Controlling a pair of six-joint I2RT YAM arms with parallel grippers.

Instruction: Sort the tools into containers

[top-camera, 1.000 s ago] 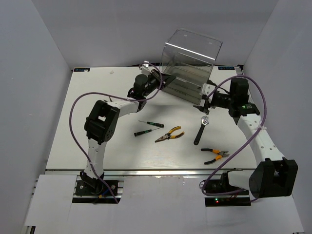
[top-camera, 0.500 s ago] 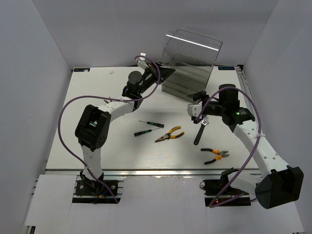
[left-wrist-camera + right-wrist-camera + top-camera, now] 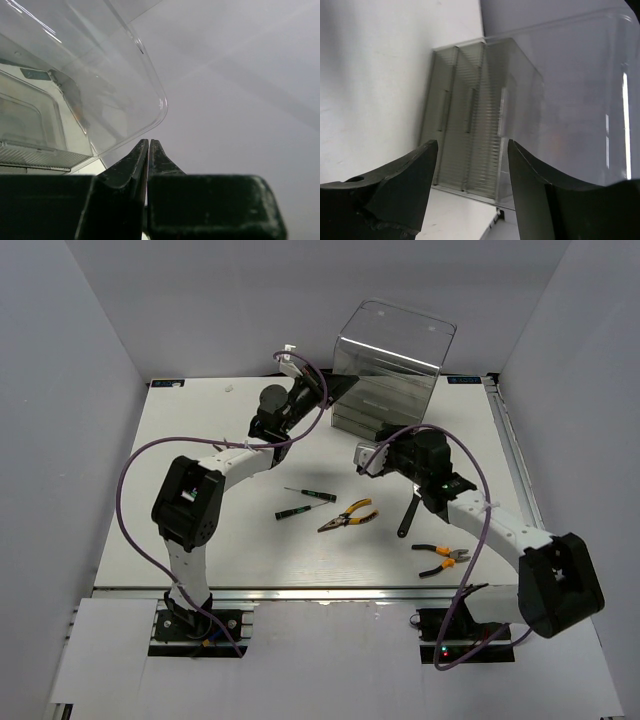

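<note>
5 tools lie loose on the bench (image 3: pixel 200 530), all well apart from the cabinet (image 3: pixel 392 360) at the far side. The 2 screwdrivers (image 3: pixel 308 494) are left of centre, with the pliers (image 3: pixel 347 516) just beside them. The wrench (image 3: pixel 406 520) is further right, and the cutters (image 3: pixel 441 555) are nearest the right arm's base. None is in a container, so the sorting looks barely begun.

The left pincer (image 3: pixel 148 150) is pressed tight together with nothing in it. Its tip sits at the cabinet's clear left wall, though I cannot tell whether it touches. A closed tip placed there reads as a brace, to keep the light box from sliding while a drawer is pulled.

The right pincer (image 3: pixel 471 145) has its fingers apart and empty. It is turned toward the ribbed fronts of the drawers (image 3: pixel 450 120), which show through the gap but are not yet within reach. That wide stance suits closing on a drawer handle, so opening a container probably comes before any tool is lifted.
</note>
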